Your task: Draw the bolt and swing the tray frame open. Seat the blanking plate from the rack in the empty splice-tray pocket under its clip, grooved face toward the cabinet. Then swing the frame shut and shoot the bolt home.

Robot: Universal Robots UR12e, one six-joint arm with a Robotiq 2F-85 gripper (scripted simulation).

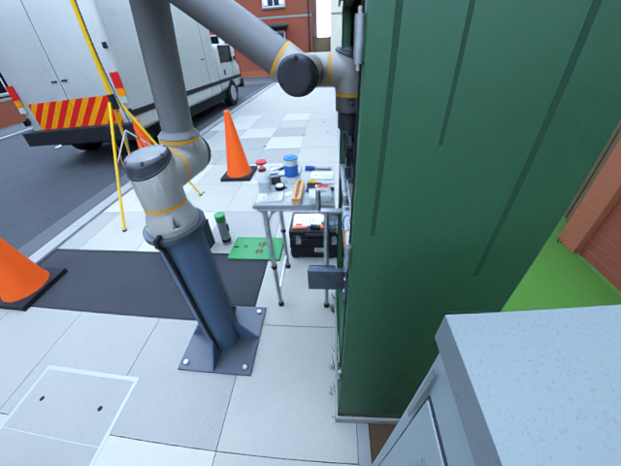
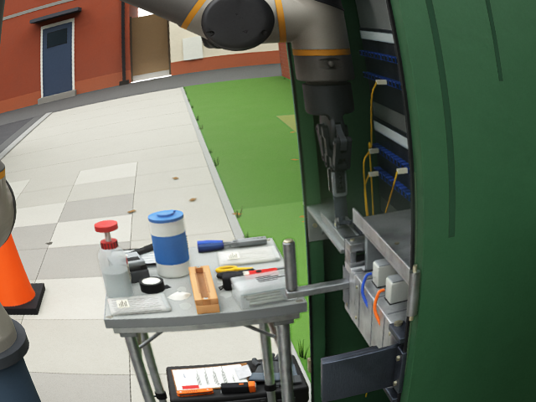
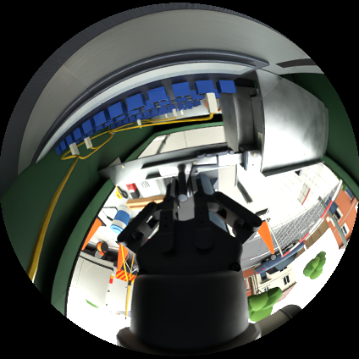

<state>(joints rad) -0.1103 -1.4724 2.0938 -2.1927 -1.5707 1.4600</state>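
The bolt (image 2: 342, 225) sits on top of the grey tray frame (image 2: 381, 236) inside the green cabinet, and my gripper (image 2: 340, 207) points straight down and is closed on its upright knob (image 3: 182, 195). The frame's pockets (image 2: 383, 281) hold splice trays with blue and orange fibre tails. A grey handle post (image 2: 290, 265) on a bar sticks out from the frame toward the folding table. The blanking plate and its rack cannot be made out with certainty among the items on the table (image 2: 203, 285).
The green cabinet door (image 1: 476, 190) stands close on the right of my arm. Yellow fibre leads (image 2: 370, 173) and blue connector rows (image 3: 148, 103) line the cabinet back. A toolbox (image 1: 313, 233), traffic cones (image 1: 235, 148) and my own pedestal (image 1: 205, 301) stand on the pavement.
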